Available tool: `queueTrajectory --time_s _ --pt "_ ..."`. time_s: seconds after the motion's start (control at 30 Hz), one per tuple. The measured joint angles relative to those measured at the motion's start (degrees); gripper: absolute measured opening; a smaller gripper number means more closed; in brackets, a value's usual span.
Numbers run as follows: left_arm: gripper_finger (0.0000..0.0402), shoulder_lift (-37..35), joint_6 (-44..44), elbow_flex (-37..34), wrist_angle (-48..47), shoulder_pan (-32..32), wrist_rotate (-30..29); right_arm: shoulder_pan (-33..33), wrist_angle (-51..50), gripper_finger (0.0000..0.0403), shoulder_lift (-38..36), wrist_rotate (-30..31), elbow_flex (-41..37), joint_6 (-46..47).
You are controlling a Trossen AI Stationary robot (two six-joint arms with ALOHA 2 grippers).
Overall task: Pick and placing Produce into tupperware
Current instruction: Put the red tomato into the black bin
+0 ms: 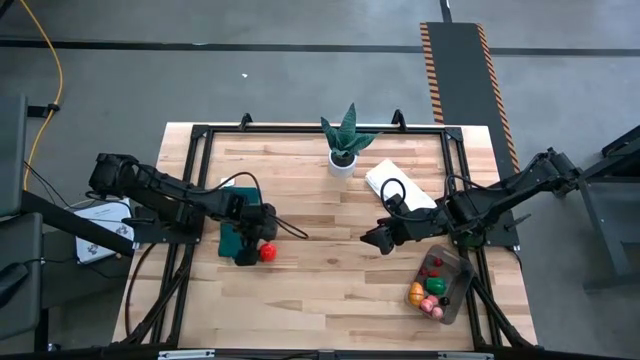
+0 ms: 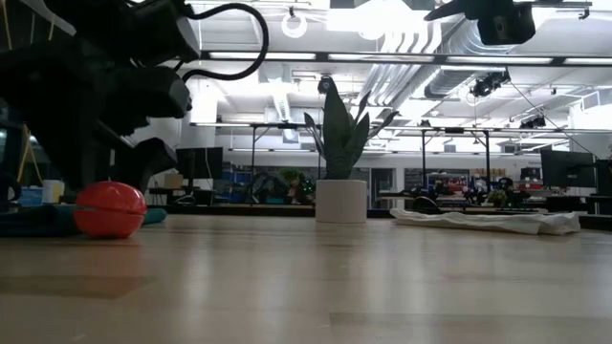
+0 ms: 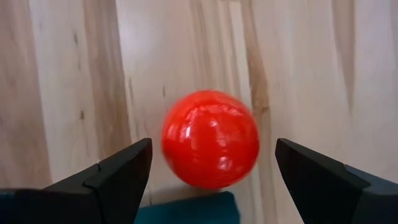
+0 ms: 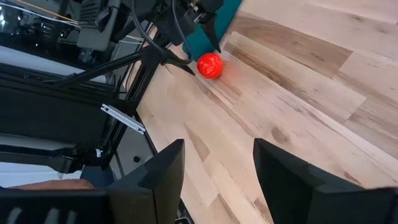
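A shiny red ball of produce (image 3: 210,138) rests on the wooden table (image 1: 320,280), right at the edge of a dark green mat (image 1: 236,238). My left gripper (image 3: 213,144) is open, with one finger on each side of the ball and a gap at both sides. The low view shows the ball (image 2: 110,208) on the tabletop under that gripper (image 2: 143,115). My right gripper (image 1: 380,238) hangs open and empty above the table's middle right. The tupperware (image 1: 455,262) stands near the right front corner and holds several pieces of produce (image 1: 428,290).
A spiky plant in a white pot (image 1: 344,150) stands at the far middle. A folded white cloth (image 1: 398,183) lies to its right. Bare wood stretches between the red ball and the tupperware. A black frame (image 1: 200,135) rims the table.
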Motion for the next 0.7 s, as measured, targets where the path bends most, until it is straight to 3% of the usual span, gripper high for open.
queueTrajectory --time_s 0.7 --pt "0.0331 2.67 -0.74 0.11 1.18 0.13 -0.11 0.00 -0.04 0.0181 0.00 1.05 0.00 -0.37"
